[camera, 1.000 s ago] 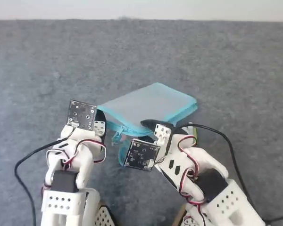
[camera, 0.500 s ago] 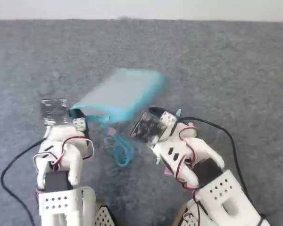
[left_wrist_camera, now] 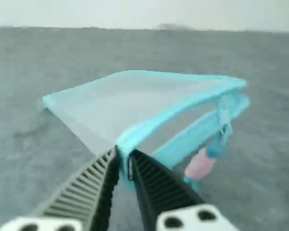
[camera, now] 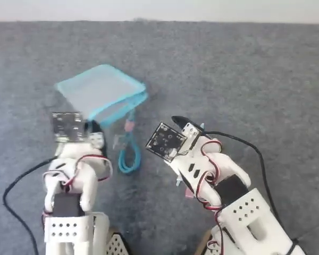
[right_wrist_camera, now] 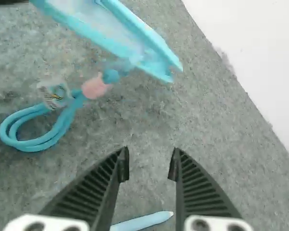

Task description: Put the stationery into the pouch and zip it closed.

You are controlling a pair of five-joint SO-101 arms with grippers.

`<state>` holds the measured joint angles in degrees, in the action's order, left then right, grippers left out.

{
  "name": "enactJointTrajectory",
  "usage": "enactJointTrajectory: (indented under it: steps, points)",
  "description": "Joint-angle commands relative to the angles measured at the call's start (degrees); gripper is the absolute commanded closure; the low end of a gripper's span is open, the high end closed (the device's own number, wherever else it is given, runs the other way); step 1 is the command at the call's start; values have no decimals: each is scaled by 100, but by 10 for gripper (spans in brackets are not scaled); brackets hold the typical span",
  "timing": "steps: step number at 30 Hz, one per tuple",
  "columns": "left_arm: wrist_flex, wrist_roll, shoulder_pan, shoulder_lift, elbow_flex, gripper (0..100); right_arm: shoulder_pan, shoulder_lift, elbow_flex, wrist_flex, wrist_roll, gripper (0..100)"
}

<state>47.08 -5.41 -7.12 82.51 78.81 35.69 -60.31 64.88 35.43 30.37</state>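
The pouch (camera: 98, 90), a frosted sleeve with teal trim, was pinched by its near teal edge between the narrowed fingers of the left gripper (left_wrist_camera: 123, 159). It stretched away from that gripper, tilted and raised off the grey counter (camera: 244, 79). Along the side facing the right arm its two teal rims stood apart, so the mouth gaped there. What lay inside could not be made out through the cloudy wall.

A zip pull (left_wrist_camera: 224, 130) hung at the far corner of that open side. Below it dangled a pink bead (left_wrist_camera: 200, 166) on a teal cord (camera: 128, 156). The cord's loop lay flat on the counter between the two grippers, closer to the left one. A small ring (right_wrist_camera: 53, 91) sat on the cord just beside the bead.

The right gripper (right_wrist_camera: 148, 161) was partly open with nothing between its fingers. It hovered over bare counter, well apart from the pouch. The bead and the cord loop lay ahead of it, between its fingertips and the pouch's open side.

Just beneath and behind the right gripper's fingertips a pale blue pointed stick (right_wrist_camera: 142, 221) lay flat on the counter, outside the pouch. What sort of stationery it was could not be told. Beyond the pouch, the counter ran on to a white wall (camera: 159, 9).
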Motion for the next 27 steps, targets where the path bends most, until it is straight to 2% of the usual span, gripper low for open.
enactJointTrajectory:
  steps: [1,5,10,14,19,22,27]
  points:
    - [264,299,738,123,-198,991,-154,31,-62,31,-378,856]
    - [598,343,949,123,-470,991,-409,31,-62,40,-440,856]
    - [774,343,1152,114,-690,991,-1138,-31,-18,268,-475,866]
    - [703,325,1134,114,-611,990,-1701,22,-26,523,-484,998]
    - [519,299,1143,114,-453,990,-2009,303,-404,1798,-1266,889]
    - [369,141,1090,114,-374,990,-2185,831,-897,2510,-1389,865]
    - [334,105,1081,114,-277,990,-2264,1974,-1002,2642,-1424,865]
